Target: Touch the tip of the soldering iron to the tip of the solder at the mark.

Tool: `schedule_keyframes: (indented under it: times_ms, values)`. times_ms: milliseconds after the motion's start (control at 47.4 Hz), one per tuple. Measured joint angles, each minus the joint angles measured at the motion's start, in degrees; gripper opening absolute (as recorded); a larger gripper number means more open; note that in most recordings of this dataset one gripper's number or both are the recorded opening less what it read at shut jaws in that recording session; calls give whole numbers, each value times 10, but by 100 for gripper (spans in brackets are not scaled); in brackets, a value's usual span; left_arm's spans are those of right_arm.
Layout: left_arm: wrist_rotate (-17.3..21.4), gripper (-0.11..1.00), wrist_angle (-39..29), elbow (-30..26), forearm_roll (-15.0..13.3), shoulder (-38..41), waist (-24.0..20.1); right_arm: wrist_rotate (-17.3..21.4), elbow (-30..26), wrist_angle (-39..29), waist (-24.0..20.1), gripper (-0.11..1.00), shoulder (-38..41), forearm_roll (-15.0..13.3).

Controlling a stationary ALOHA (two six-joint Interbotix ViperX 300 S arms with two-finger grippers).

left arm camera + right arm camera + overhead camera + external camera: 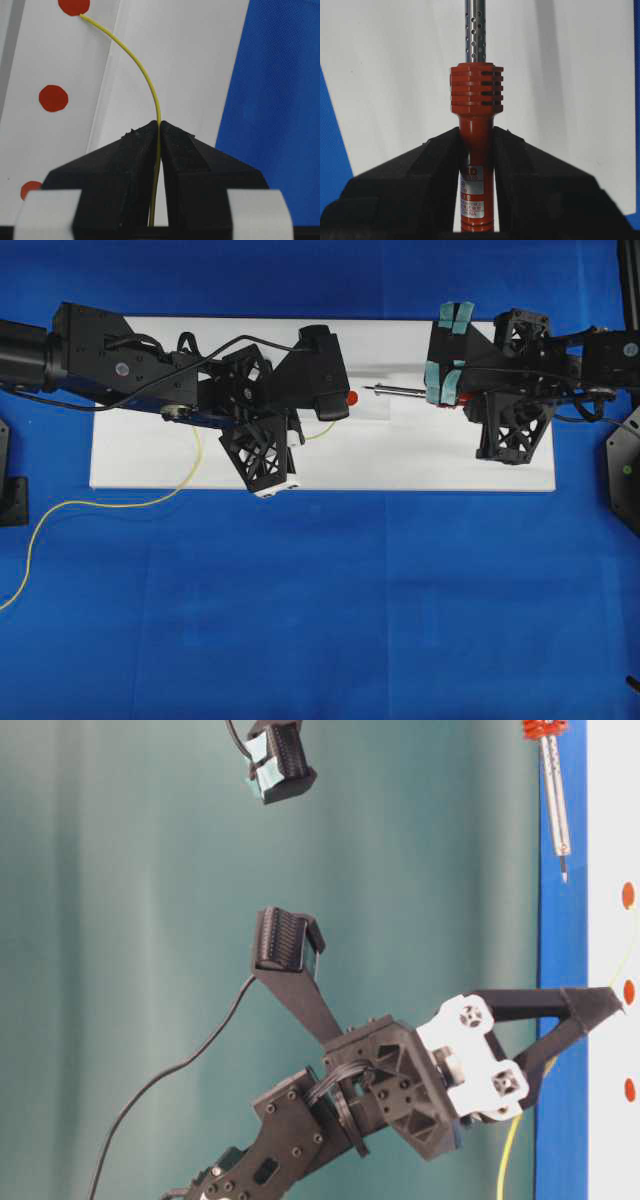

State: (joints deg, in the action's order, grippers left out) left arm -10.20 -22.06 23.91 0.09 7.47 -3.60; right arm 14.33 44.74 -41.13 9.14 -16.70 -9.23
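Note:
My left gripper (pixel 159 125) is shut on the solder (pixel 145 75), a thin yellow wire that arcs up-left. Its tip rests at the edge of the top red mark (pixel 73 5). From above, the left gripper (pixel 298 433) stands over the white board (pixel 420 465), and the solder (pixel 322 429) points at the mark (pixel 351 398). The right gripper (pixel 476 137) is shut on the red handle of the soldering iron (pixel 476 115). Seen from overhead, the right gripper (pixel 437 390) holds the iron (pixel 395 392) level, its tip just right of the mark. At table level the iron (pixel 553 790) hangs off the board, apart from the solder (pixel 634 945).
The board lies on a blue cloth (pixel 320 620). Two further red dots (pixel 53 98) (pixel 30 189) sit in a row with the mark. The solder's slack (pixel 110 505) trails off the board's left front onto the cloth. A black cable (pixel 170 1070) hangs from the left arm.

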Motion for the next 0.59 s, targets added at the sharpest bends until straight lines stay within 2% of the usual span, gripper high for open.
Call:
schedule_keyframes:
  times_ms: [591]
  values:
    - [4,2,0,-7,0,4,-3,0,0,13,-1,6,19,0]
